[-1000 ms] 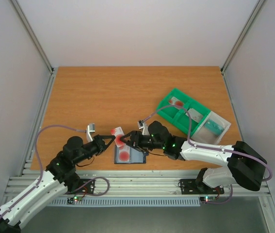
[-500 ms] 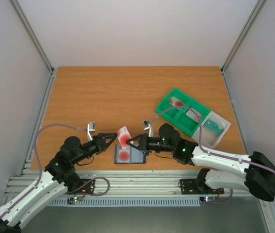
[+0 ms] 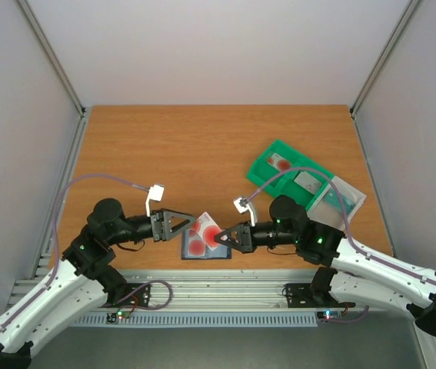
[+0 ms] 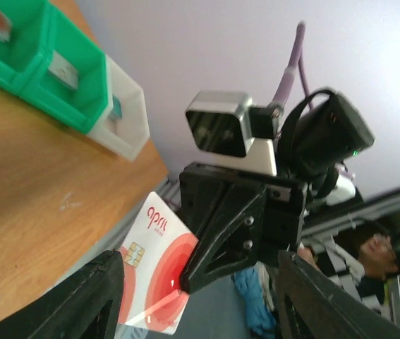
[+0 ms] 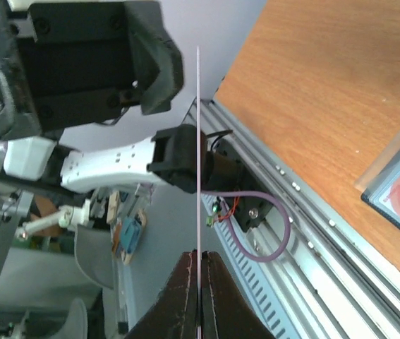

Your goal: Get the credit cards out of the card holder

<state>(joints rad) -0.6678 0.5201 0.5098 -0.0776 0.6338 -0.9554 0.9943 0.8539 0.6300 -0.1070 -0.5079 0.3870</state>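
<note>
- Left gripper (image 3: 192, 224): high over the near part of the wooden surface (image 3: 164, 154), pointing right; jaws spread wide, gripping nothing. The left wrist view has the raised card's edge close to one finger (image 4: 94, 296); contact cannot be told.
- Card holder (image 3: 219, 252): slate-blue, lying flat and open near the front edge of the surface, below both grippers. A red-blotched card (image 3: 195, 247) lies on its left panel.
- Raised card (image 3: 211, 231): white with a red round blotch, tilted in the air above the card holder, between the two grippers.
- Right gripper (image 3: 224, 237): pointing left, jaws closed on the right edge of the raised card. The right wrist view shows that card edge-on as a thin line.
- Green tray (image 3: 264, 173): well apart at right, with a red-blotched card (image 3: 281, 163) in its far compartment.
</note>
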